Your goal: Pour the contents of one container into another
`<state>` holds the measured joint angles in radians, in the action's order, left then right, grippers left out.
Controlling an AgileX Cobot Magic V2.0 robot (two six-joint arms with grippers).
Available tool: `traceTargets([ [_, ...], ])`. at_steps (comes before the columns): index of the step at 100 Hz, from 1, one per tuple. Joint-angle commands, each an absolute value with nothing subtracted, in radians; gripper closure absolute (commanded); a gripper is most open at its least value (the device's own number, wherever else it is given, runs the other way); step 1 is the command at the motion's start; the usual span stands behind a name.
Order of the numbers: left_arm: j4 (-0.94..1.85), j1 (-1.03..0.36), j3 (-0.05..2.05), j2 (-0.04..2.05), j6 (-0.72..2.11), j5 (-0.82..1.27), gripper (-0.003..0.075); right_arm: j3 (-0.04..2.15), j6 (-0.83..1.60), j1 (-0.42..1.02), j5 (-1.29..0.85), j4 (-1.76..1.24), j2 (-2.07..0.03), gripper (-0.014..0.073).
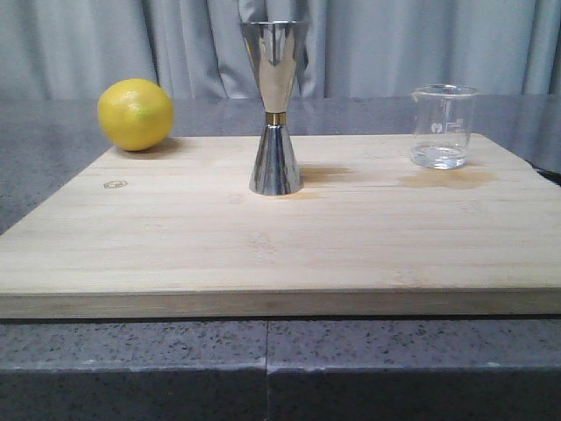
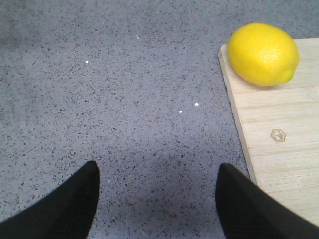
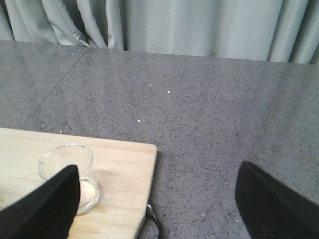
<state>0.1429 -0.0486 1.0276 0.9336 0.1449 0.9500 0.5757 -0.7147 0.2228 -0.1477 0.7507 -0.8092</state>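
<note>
Front view: wooden board (image 1: 263,237) lies flat on the grey speckled surface (image 1: 131,360). Steel jigger (image 1: 274,105) stands upright near the middle of the board, slightly toward its far edge, gold band at the waist. Glass beaker (image 1: 443,125) stands upright near the board's far right corner, well apart from the jigger, with a little clear liquid at the bottom. Damp-looking darker patches on the wood beside the beaker and just right of the jigger's base. Lemon (image 1: 135,114) sits on the far left corner of the board, partly overhanging its edge.

Left tool (image 2: 157,199): fingers part open, nothing between them, above bare surface just off the board's left edge. Lemon and a small hexagon logo (image 2: 277,135) on the board show in the left wrist view.

Right tool (image 3: 159,199): fingers spread wide, holding nothing, above the surface just off the board's right edge. In the right wrist view the beaker (image 3: 67,167) is partly hidden behind one finger (image 3: 45,206); whether they touch, cannot tell. Grey curtain (image 3: 199,25) behind the surface.
</note>
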Motion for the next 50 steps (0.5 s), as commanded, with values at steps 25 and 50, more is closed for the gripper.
traceTargets([
  [25, 0.155, -0.046, 1.052, 0.923, 0.137, 0.898, 0.026, 0.645, -0.25, 0.204, -0.186, 0.318, -0.794, 0.0021],
  [50, 0.155, -0.046, 1.052, 0.923, 0.137, 0.896, 0.026, 0.662, -0.254, 0.145, -0.274, 0.271, -0.792, 0.0021],
])
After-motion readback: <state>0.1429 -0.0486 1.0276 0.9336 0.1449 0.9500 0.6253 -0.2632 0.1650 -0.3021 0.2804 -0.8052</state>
